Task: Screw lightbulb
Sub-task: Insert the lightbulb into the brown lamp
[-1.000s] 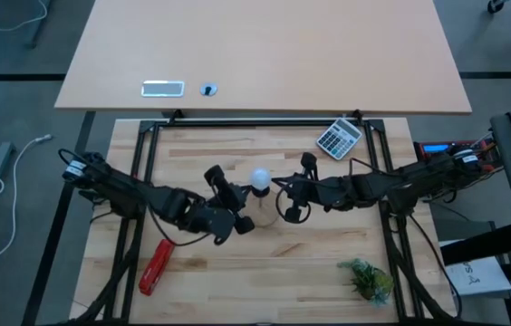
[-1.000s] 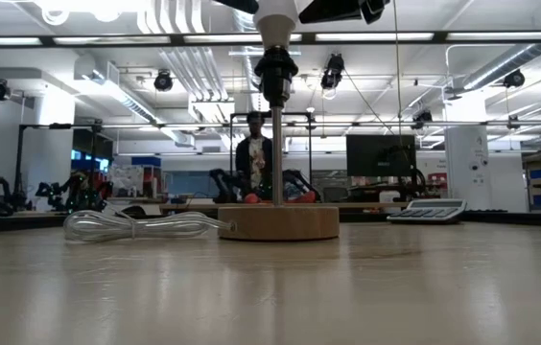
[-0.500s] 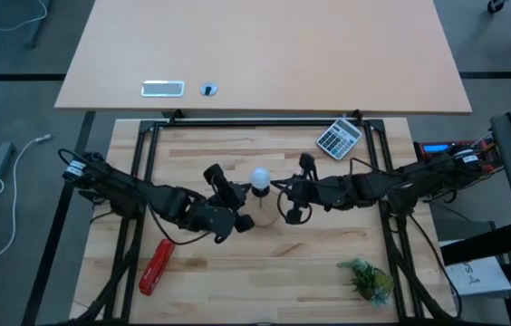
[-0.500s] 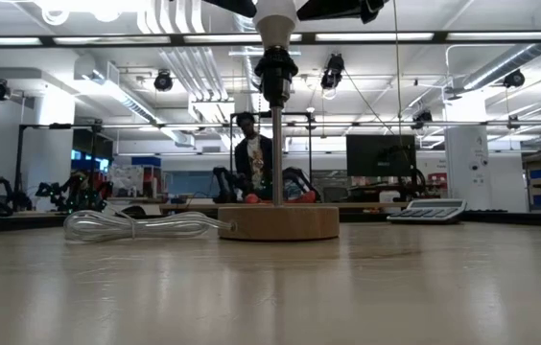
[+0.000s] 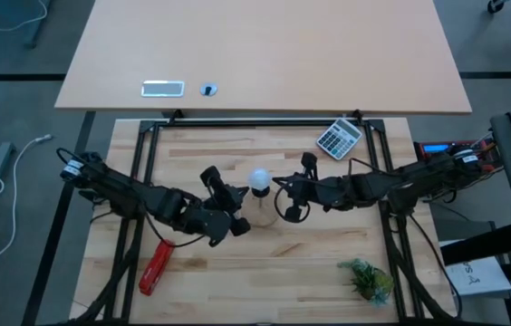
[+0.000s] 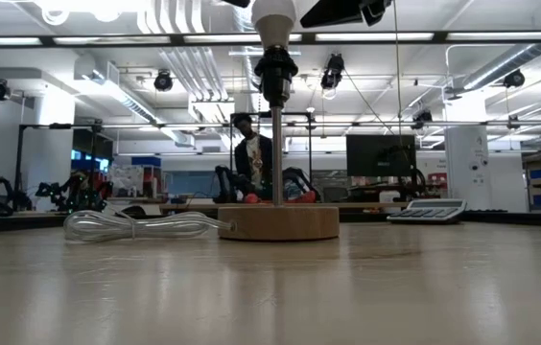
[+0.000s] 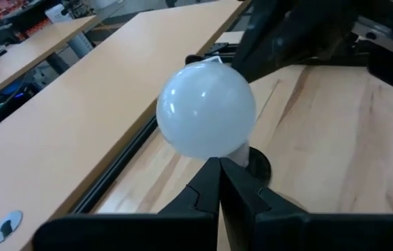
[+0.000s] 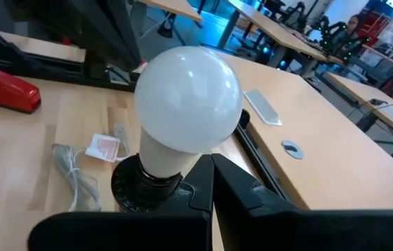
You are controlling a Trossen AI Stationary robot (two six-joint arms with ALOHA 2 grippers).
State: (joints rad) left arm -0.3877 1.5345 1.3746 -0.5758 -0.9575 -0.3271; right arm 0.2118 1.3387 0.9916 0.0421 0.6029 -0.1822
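The white lightbulb [image 5: 259,179] sits upright in the black socket [image 6: 276,69] on top of a lamp rod that rises from a round wooden disc [image 6: 278,222]. The bulb also shows in the left wrist view [image 7: 207,118] and the right wrist view [image 8: 188,97]. My left gripper [image 5: 236,201] is shut, just left of the bulb and at its height. My right gripper [image 5: 278,188] is shut, just right of the bulb. In each wrist view the shut fingertips [image 7: 219,167] [image 8: 209,167] stand right under the bulb's round part. My left gripper has its shut fingertips close to the bulb's neck [image 7: 242,152], coming level from the table's left; I cannot tell whether they touch it. My right gripper has its shut fingertips by the bulb's neck [image 8: 162,162] above the socket, coming level from the table's right; I cannot tell whether they touch it.
A clear lamp cord [image 6: 141,225] lies coiled left of the disc. A calculator [image 5: 339,138] lies at the far right, a red tool [image 5: 156,265] at the near left, and a small green plant [image 5: 369,279] at the near right. A person stands in the room behind the table [image 6: 251,153].
My left gripper has drawn back a little toward the table's left, away from the bulb. The bulb and lamp have stayed in place.
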